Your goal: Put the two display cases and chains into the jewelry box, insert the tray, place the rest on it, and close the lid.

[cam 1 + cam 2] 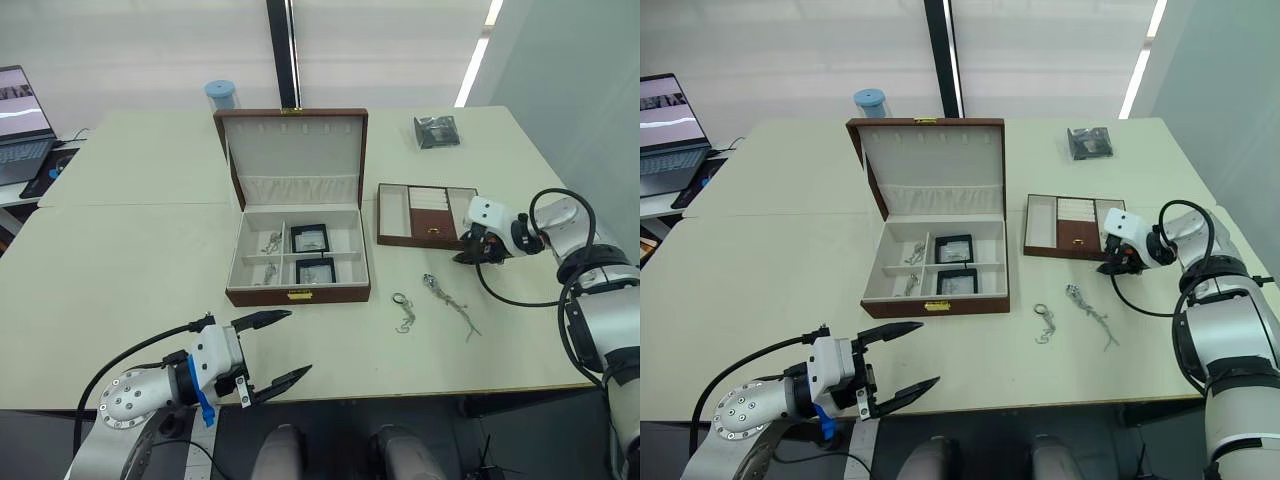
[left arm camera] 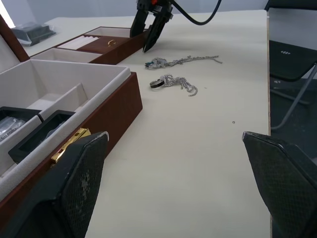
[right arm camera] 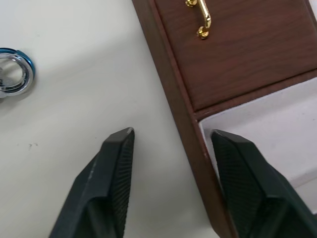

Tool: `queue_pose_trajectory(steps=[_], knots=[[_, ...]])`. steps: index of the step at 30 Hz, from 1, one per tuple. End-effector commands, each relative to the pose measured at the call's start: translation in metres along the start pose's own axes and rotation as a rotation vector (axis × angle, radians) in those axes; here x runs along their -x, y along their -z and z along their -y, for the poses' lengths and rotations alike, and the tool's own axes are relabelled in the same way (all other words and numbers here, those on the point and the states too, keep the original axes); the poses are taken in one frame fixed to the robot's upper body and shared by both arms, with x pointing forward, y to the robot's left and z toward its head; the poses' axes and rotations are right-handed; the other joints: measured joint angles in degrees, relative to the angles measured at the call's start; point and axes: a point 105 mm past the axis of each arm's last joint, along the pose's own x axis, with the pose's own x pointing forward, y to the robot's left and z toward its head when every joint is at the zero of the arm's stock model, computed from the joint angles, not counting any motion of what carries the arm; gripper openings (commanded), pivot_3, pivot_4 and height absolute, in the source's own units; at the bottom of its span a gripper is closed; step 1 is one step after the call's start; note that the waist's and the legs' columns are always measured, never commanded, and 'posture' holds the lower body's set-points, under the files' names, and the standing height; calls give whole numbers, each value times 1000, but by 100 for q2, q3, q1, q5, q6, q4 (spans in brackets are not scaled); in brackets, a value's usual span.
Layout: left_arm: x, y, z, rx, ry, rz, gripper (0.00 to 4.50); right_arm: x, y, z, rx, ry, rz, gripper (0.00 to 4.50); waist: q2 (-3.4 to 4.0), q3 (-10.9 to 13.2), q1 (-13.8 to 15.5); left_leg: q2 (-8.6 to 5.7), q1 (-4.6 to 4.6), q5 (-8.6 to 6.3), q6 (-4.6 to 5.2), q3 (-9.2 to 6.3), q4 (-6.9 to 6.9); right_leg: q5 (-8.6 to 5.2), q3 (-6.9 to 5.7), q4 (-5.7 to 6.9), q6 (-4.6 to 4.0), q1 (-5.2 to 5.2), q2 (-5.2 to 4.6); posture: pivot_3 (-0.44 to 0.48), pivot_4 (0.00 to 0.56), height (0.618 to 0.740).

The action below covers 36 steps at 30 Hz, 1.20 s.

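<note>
The right gripper [image 3: 168, 173] stands open astride the near wall of the tray [image 1: 395, 215], one finger inside a cream compartment, one outside on the table [image 1: 120, 270]. The left gripper [image 1: 270, 347] hangs open near the table edge, in front of the jewelry box [image 1: 298, 294], which already holds both display cases [image 1: 310, 238] and some chains [image 1: 272, 242]. If the pinch is shallow, the tray may tip, slip, or drag across the two loose chains [image 1: 440, 300] lying just beside it
</note>
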Motion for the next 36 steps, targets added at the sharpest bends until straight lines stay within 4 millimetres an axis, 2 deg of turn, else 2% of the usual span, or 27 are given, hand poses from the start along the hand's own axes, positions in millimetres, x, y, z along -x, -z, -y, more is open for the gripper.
queue_pose_trajectory(steps=[1,7,16,22,32,36], knots=[[1,-4,0,-23,-8,16,4500,2,-3,3,-2,17,8,1461,0,0,0,0,0,0,0,0,0,0,1,0,0,0,0,0,150,740],[6,-6,-9,-38,-38,5,4500,-1,0,1,4,9,-7,31,0,-1,0,0,1,0,0,1,1,0,1,1,0,2,0,0,150,740],[5,-9,-13,-37,-41,10,4500,4,-4,3,-46,-5,7,12,0,-1,0,0,2,0,0,-1,1,0,-1,2,0,4,0,0,150,740],[0,-10,-12,-33,-48,31,4500,18,-10,16,-100,51,22,12,2,0,2,-2,1,0,0,-1,1,0,0,2,0,2,-2,0,150,740],[-3,-12,-12,-14,-73,54,4500,56,-23,23,-104,25,121,12,33,19,-2,-2,-2,0,0,3,0,0,2,2,0,-4,-3,0,150,740],[-4,-12,-10,1,-63,56,4500,76,-26,11,-63,-27,159,12,34,19,13,-1,-2,0,0,-1,-1,0,0,2,0,-3,-1,0,150,740]])
